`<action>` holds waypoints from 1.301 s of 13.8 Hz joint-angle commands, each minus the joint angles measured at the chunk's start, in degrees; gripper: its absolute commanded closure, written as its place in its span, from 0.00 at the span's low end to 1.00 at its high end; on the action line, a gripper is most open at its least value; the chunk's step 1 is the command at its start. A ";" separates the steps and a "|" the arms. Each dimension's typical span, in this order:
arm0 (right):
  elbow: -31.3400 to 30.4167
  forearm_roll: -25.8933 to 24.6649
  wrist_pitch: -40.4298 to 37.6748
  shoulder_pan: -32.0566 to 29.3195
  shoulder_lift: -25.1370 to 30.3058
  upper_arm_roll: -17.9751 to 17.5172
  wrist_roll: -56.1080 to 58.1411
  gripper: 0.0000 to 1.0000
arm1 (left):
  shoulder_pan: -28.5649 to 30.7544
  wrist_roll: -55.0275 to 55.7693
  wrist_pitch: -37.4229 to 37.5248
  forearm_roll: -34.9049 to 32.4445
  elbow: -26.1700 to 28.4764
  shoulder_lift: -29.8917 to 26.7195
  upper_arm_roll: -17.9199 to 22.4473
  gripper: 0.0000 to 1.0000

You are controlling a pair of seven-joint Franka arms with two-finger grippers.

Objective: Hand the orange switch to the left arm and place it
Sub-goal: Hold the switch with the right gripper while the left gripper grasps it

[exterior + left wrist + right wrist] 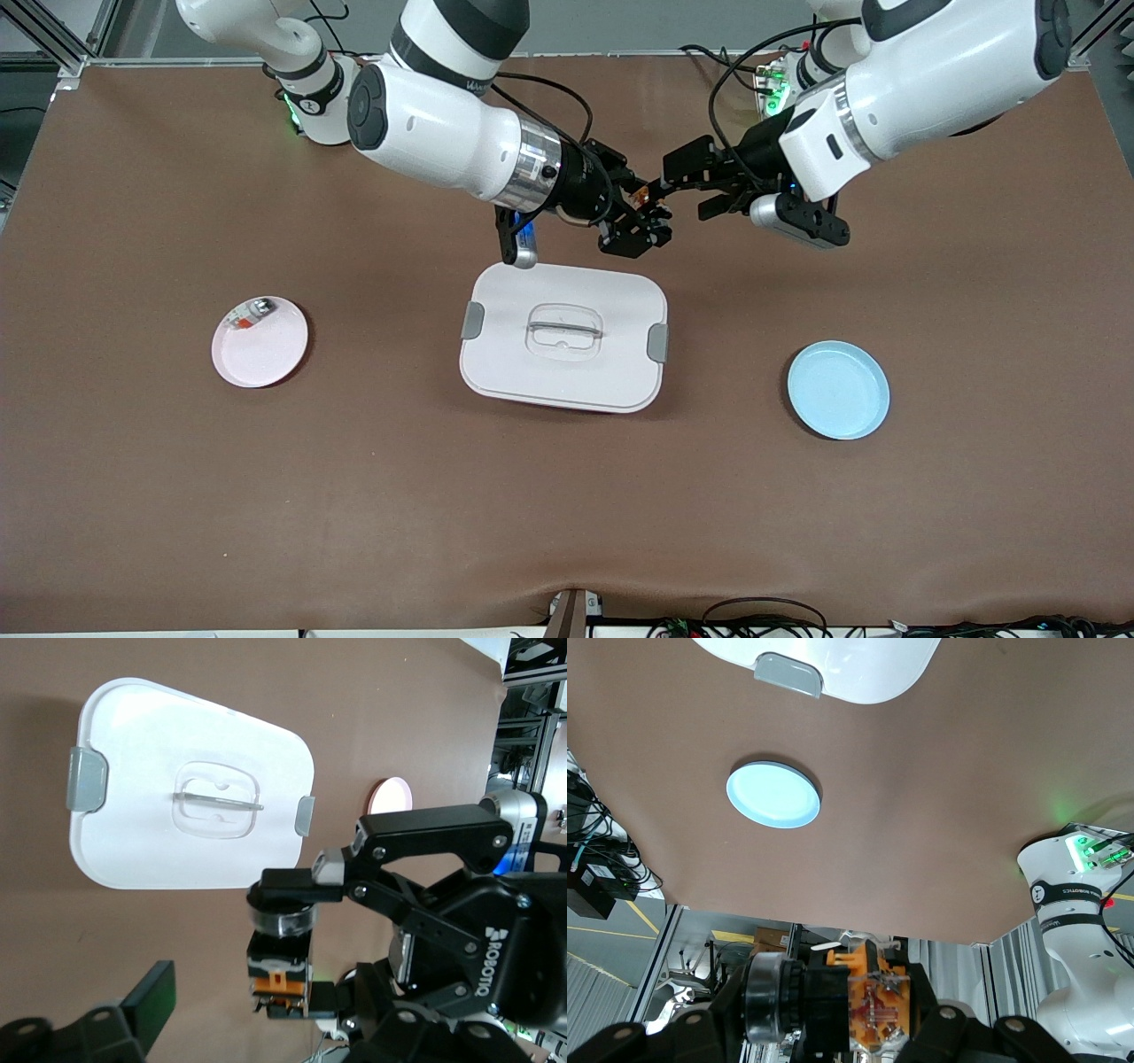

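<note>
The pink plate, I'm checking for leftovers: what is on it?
On the pink plate lies one small silver and orange-red part, near the rim farthest from the front camera. The rest shows bare. Nothing can be seen of what is under the part.

I count two big white robot arms, and each has one black gripper: the right gripper (640, 232) and the left gripper (687, 183). That makes two grippers. I see one tiny black and orange push-button switch (280, 970). I see one big white plastic box (563, 338) with a clear handle in its lid and two grey latches. I count two small round plates: one pink plate (260, 342) and one light blue plate (838, 390). On the pink plate I see one small silver and orange-red part (251, 314). All sit on one brown table (354, 496).
</note>
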State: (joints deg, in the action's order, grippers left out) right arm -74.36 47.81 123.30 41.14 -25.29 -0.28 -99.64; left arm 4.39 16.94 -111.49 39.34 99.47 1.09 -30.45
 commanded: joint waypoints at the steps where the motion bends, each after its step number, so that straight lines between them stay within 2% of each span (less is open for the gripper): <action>1: 1.76 0.97 -0.08 0.43 -0.90 0.46 -0.82 0.93 | 0.45 0.20 -2.50 2.05 2.04 -1.36 -1.10 0.18; 8: 1.76 0.97 -0.08 0.43 -1.17 0.46 -0.82 0.93 | 0.19 0.20 -5.40 4.96 3.88 -0.65 -2.16 0.32; 11: 1.85 0.97 -0.08 0.43 -1.25 0.46 -0.82 0.93 | 0.10 0.29 -5.49 4.96 3.89 0.22 -2.16 0.45; 13: 1.85 0.97 -0.08 0.43 -1.25 0.46 -0.73 0.93 | 0.01 0.29 -5.49 4.96 3.89 0.40 -2.16 0.61; 16: 1.85 0.97 -0.08 0.43 -1.17 0.46 -0.82 0.92 | 0.01 0.46 -5.49 4.96 3.80 0.49 -2.25 1.00; 18: 1.85 0.97 -0.08 0.43 -1.25 0.46 -0.82 0.92 | 0.10 0.46 -5.40 4.79 3.53 0.49 -2.16 1.00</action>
State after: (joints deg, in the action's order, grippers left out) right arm -74.31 48.00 123.24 41.14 -25.71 -0.22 -99.64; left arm 4.33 16.81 -115.90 43.18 102.95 1.78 -32.18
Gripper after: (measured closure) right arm 0.273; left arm 0.656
